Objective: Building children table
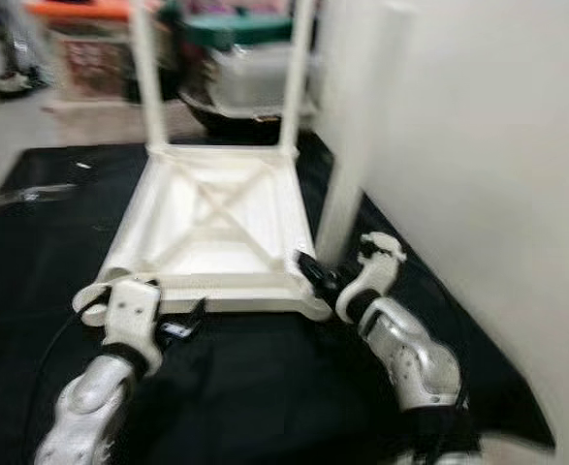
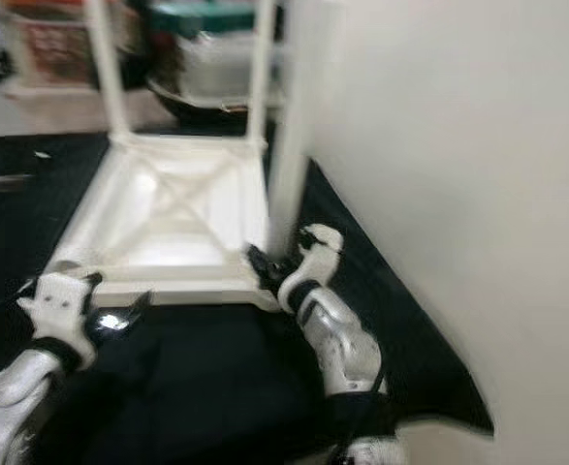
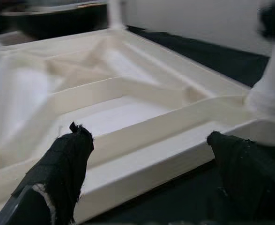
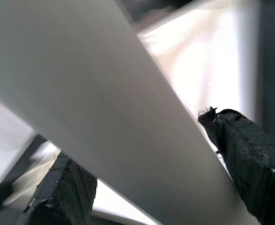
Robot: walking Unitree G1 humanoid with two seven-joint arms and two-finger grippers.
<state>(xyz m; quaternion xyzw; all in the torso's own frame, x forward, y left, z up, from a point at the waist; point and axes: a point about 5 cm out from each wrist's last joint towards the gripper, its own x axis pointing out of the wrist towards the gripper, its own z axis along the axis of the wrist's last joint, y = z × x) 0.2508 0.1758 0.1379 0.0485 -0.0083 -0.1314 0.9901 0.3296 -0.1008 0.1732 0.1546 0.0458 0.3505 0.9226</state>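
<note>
Nearest to me, my two silver arms reach forward over a black mat spread on the floor. My left gripper sits at the near left corner of an upturned white children's table; its two black fingers are spread wide apart, holding nothing, with the table's near rim just in front of them. My right gripper is at the table's near right corner, where a white table leg stands upright. Through the right wrist camera, the two black fingers sit one on each side of that leg, fairly wide apart; I cannot tell whether they are actually pressing on it.

The table lies upside down on the mat, its underside showing crossed ribs. Two more white legs stand at its far corners. A pale wall runs along my right. Beyond the table, blurred storage boxes stand on the floor
</note>
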